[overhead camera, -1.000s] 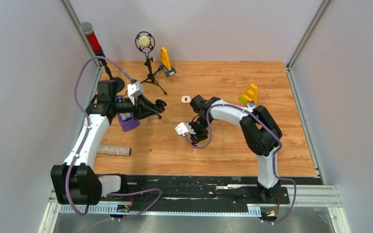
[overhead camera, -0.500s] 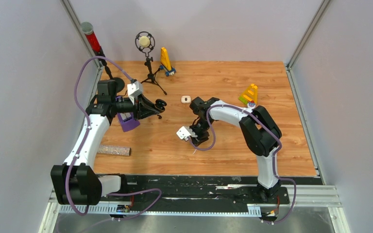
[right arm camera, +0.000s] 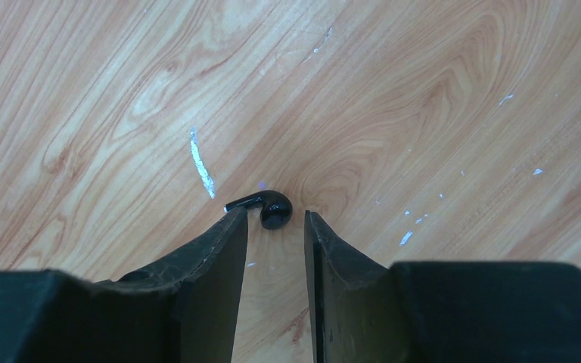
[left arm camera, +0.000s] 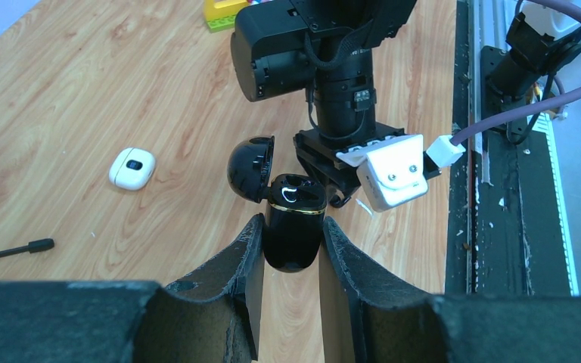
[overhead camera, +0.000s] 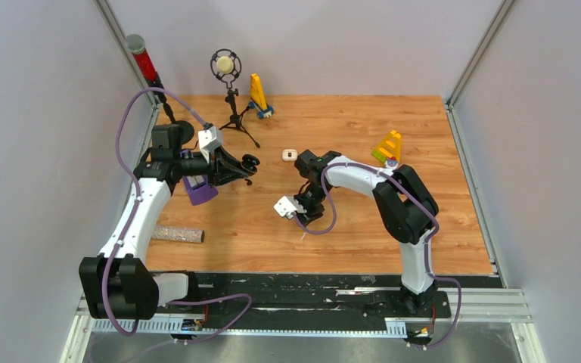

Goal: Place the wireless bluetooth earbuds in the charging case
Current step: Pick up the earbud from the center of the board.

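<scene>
**Earbud under the right gripper, open case waiting in the left**

Black earbud lies on the table, its stem pointing to 9 o'clock in the right wrist view. It sits at the tips of the right gripper, whose fingers are released and parted with nothing between the pads. The bud is level with the fingertips rather than down between them. A white sliver of scrap lies at 10 o'clock from the bud, close by but not touching it.

The left gripper is clenched on the black charging case, held above the table. The lid is swung open toward 10 o'clock in the left wrist view and the mouth faces the right arm. I cannot tell whether a bud is already seated inside. A white case rests on the table at 12 o'clock from the right gripper in the top view. Another black earbud lies on the table just below the held case in the top view.

By my reading, the step in hand is the pick of the black bud. Next the right gripper needs to settle a little lower so the pads flank the bud's body, then close gently. The piece is small and smooth and could skid away. After that it needs carrying toward 10 o'clock to the open case, stem lined up with a socket.
</scene>
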Controlling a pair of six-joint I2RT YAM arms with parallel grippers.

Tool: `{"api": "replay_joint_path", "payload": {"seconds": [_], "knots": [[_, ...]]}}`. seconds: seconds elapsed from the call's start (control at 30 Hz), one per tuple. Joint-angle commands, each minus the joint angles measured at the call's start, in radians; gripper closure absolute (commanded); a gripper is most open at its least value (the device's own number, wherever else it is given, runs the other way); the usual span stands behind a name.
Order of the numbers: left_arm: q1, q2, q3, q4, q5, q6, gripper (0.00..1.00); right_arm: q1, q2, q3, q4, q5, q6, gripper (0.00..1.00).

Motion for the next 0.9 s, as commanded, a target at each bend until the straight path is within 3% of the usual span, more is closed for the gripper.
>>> {"api": "replay_joint_path", "payload": {"seconds": [0.0,0.5,0.73,0.87], "knots": [[0.005,-0.028,-0.005,0.023,0.032,-0.012,1.0,0.013,0.007,0.044,-0.02,-0.051,-0.052,0.66],[0.005,-0.03,-0.009,0.022,0.031,-0.013,1.0,0.021,0.057,0.076,-0.09,-0.008,-0.1,0.71],[0.005,-0.028,-0.009,0.024,0.029,-0.014,1.0,0.02,0.07,0.126,-0.113,-0.045,-0.058,0.88],[0.005,-0.024,-0.014,0.046,0.026,-0.031,1.0,0.016,0.053,0.142,-0.118,-0.053,-0.022,0.9]]}}
